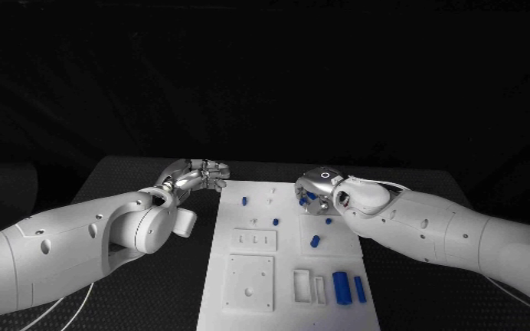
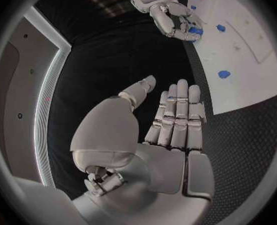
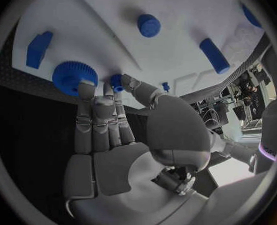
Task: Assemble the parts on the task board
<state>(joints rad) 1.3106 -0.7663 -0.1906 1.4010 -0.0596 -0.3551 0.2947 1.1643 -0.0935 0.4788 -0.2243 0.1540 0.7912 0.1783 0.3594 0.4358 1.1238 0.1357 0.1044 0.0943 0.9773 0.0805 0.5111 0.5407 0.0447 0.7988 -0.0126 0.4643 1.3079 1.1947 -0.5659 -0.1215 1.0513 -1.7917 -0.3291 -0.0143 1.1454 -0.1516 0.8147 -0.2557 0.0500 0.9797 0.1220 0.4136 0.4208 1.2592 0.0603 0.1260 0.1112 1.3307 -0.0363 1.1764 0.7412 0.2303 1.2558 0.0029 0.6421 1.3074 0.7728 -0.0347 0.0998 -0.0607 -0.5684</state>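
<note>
The task board (image 1: 289, 262) lies lengthwise down the middle of my black counter (image 1: 132, 174), its long axis running away from me. Near its close end two long blue pins (image 1: 341, 288) lie side by side, both pointing along the board's length, beside a pair of upright white slots. Farther up, a shorter blue peg (image 1: 315, 241) lies tilted a little off that line, and a small round blue part (image 1: 276, 222) sits just beyond it.

My right robot hand (image 1: 315, 189) rests over the far right corner of the board, fingertips (image 3: 85, 91) at a blue toothed gear (image 3: 74, 77); I cannot tell whether the hand grips it or only touches it. A blue block (image 3: 38, 49) lies well to the left of the gear, and a blue round cap (image 3: 148, 25) and a slanted blue cylinder (image 3: 214, 56) lie farther along the board.

My left robot hand (image 2: 170, 130) hovers over the counter just off the board's far left edge, fingers straight and close together, thumb apart, holding nothing
</note>
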